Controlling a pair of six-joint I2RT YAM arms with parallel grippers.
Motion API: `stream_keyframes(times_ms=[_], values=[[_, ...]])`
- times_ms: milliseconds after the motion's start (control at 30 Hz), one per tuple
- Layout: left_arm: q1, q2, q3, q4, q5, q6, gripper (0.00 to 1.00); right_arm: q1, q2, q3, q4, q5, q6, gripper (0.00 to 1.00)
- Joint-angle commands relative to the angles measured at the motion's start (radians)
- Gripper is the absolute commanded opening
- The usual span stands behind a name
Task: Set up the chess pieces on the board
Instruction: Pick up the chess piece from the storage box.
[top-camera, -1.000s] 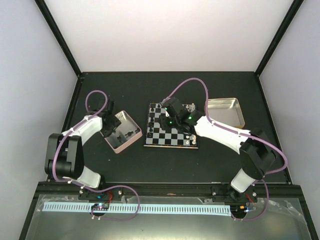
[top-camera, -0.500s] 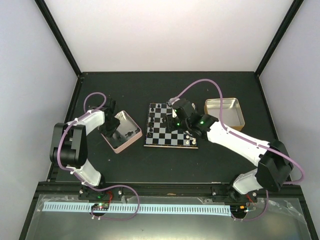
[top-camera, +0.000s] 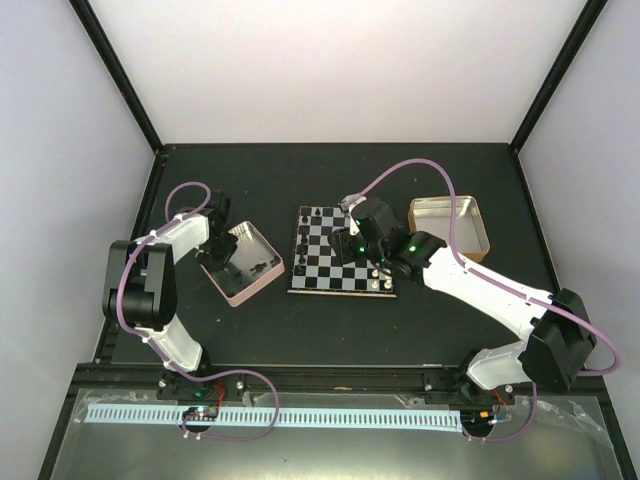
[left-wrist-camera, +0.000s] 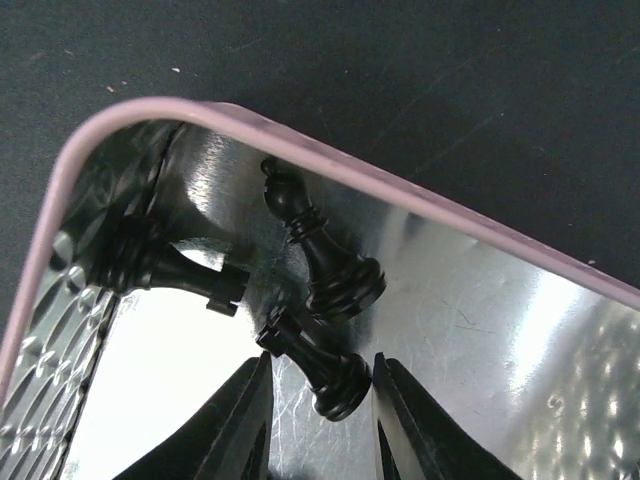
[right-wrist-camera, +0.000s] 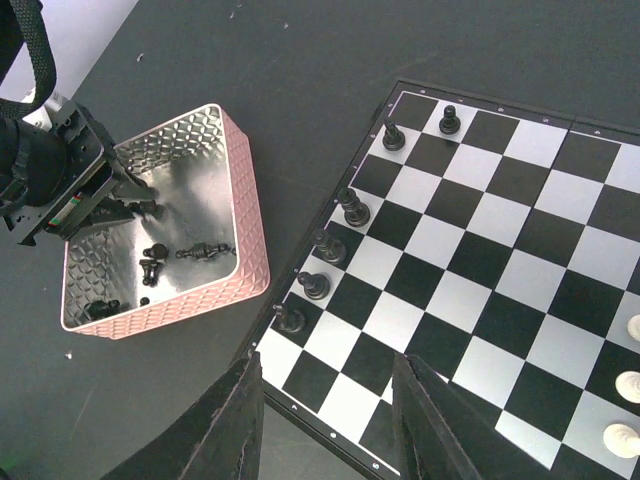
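Left wrist, pink-rimmed tin (left-wrist-camera: 300, 152) holds black chess pieces (left-wrist-camera: 335, 270), left hand (left-wrist-camera: 322, 405) astride one

A black desk (top-camera: 250, 180) fills the floor of a booth with pale walls and black corner posts (top-camera: 118, 75). On its left part sits a square tin with a pink rim (top-camera: 260, 287), turned cornerwise. Its inner walls are pressed with a diamond pattern and its floor is shiny metal. Well apart from it, on the right and farther back, lies a square tin with a gold rim (top-camera: 455, 220), silvery inside. Three small white pieces (right-wrist-camera: 628, 385) stand upright in a row. A white perforated strip (top-camera: 280, 415) runs along the near edge.
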Motion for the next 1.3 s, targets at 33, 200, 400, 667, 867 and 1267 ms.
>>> stream_keyframes(times_ms=[33, 200, 400, 667, 867, 1267], values=[[0.008, 0.019, 0.032, -0.032, -0.003, -0.014, 0.31, -0.004, -0.022, -0.010, 0.010, 0.026, -0.002, 0.36], [0.012, 0.037, 0.044, -0.028, 0.014, -0.017, 0.39, -0.004, -0.025, -0.008, 0.009, 0.031, -0.007, 0.37], [0.023, 0.053, 0.047, -0.027, 0.020, -0.026, 0.36, -0.005, -0.038, -0.010, 0.001, 0.048, -0.013, 0.37], [0.033, 0.051, 0.034, 0.002, 0.050, -0.006, 0.19, -0.004, -0.054, -0.011, -0.001, 0.073, -0.019, 0.37], [0.032, 0.005, -0.002, 0.013, 0.049, 0.006, 0.19, -0.006, -0.054, -0.016, 0.008, 0.071, -0.018, 0.37], [0.032, -0.074, 0.014, 0.000, -0.016, 0.102, 0.31, -0.005, -0.038, -0.012, 0.024, 0.048, -0.010, 0.37]])
